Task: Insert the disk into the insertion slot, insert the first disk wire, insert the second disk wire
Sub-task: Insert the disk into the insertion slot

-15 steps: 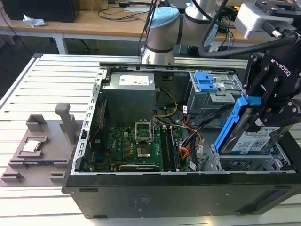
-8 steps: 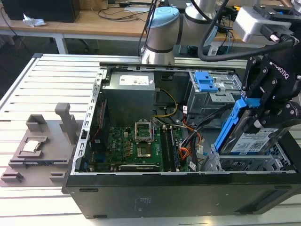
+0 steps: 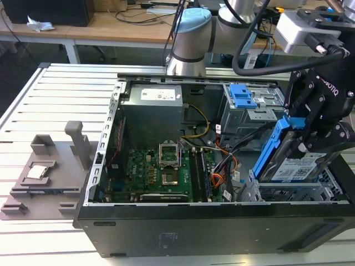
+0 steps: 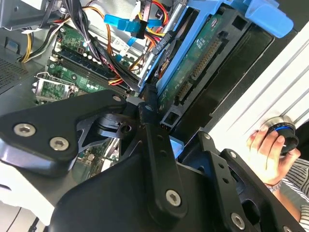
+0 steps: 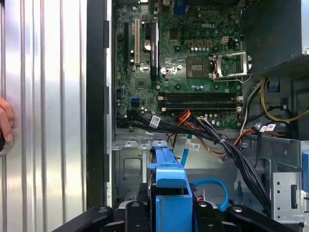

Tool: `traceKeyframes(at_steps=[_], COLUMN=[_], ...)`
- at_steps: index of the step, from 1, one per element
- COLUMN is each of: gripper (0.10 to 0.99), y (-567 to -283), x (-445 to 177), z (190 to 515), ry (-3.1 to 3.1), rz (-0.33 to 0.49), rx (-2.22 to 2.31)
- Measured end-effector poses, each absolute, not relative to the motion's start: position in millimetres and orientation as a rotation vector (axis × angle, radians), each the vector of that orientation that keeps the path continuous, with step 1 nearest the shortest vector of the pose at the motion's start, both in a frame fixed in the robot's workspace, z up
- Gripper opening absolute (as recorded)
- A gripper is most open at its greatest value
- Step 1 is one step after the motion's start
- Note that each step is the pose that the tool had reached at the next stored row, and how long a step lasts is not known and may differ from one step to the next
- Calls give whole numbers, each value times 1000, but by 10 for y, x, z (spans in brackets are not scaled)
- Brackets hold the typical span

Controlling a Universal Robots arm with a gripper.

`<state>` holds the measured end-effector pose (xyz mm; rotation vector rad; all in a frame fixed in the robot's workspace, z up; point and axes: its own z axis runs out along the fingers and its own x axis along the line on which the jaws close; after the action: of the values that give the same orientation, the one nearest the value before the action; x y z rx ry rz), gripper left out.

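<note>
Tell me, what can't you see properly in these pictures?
1. Insertion slot: exterior view, mostly behind the disk and the pincer.
2. Hand: first wrist view, cut off by the edge.
3. Round thing: second wrist view, the hand covers part.

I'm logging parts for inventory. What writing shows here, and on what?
On the disk, label: print too small to read.
On the power supply, sticker: too small to read.
On the gripper, which holds the disk: a white maker's mark.
On the motherboard: a white maker's mark; remaining print too small.
On the cable tags: too small to read.
</note>
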<state>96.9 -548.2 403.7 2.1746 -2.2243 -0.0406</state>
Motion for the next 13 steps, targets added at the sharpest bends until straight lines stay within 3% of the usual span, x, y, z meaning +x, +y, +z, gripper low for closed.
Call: traceKeyframes(at_steps=[13], gripper=[365], y=[-5481], x=[969], z=[3953], ry=[-2224], rz=[-41], rx=[2175])
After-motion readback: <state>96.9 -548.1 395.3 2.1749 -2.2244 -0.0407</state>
